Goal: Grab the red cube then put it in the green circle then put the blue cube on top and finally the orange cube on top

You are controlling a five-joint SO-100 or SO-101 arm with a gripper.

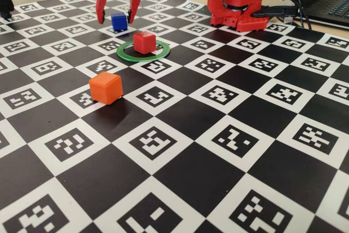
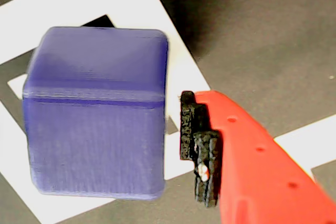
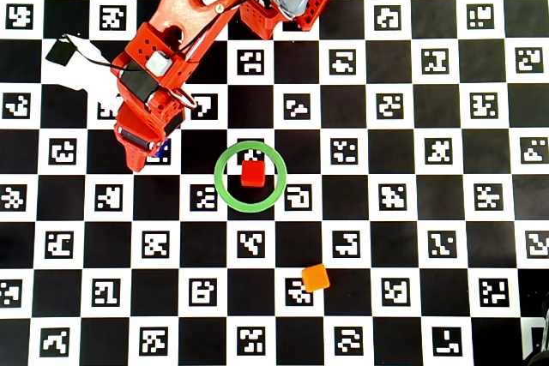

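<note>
Above the checkered board, the arm is reaching down, its gripper (image 1: pixel 116 19) standing open astride the blue cube (image 1: pixel 119 21) without clamping it. Just beside, the red cube (image 1: pixel 144 42) is sitting inside the green circle (image 1: pixel 125 53), while the orange cube (image 1: pixel 106 87) is lying well apart.

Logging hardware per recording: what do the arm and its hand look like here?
The arm is red printed plastic with black servos and a small white part on the wrist. The hand has two long tapered red fingers; one carries a black ridged pad and small holes. Black cables leave the base.
</note>
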